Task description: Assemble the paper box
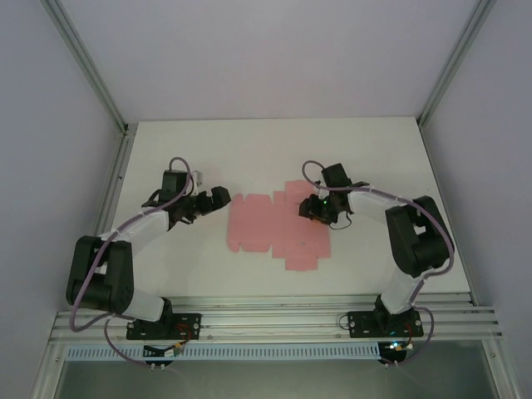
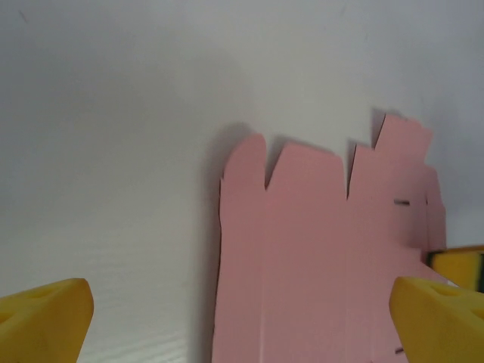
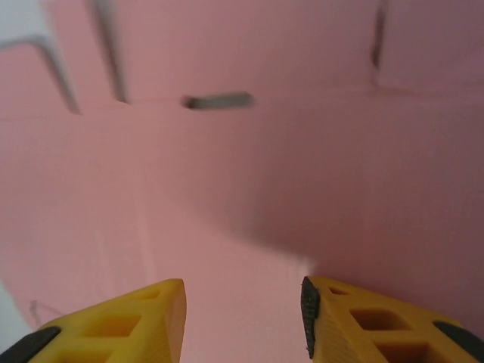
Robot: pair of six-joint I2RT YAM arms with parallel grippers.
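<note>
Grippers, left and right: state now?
Left gripper: open, empty, at the paper box sheet's edge.
Right gripper: open, empty, low over the sheet.

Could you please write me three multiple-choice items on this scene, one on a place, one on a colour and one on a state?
1. Where is the right gripper? A at the far wall; B over the paper box; C off the table's left edge.
2. What colour are the gripper fingers? A yellow; B blue; C green.
3. What state is the paper box in? A closed box; B crumpled ball; C flat, unfolded sheet.
Answers: 1 B, the right wrist view looks down on pink card; 2 A, both wrist views show yellow fingers; 3 C, its flaps and tabs lie spread on the table.
</note>
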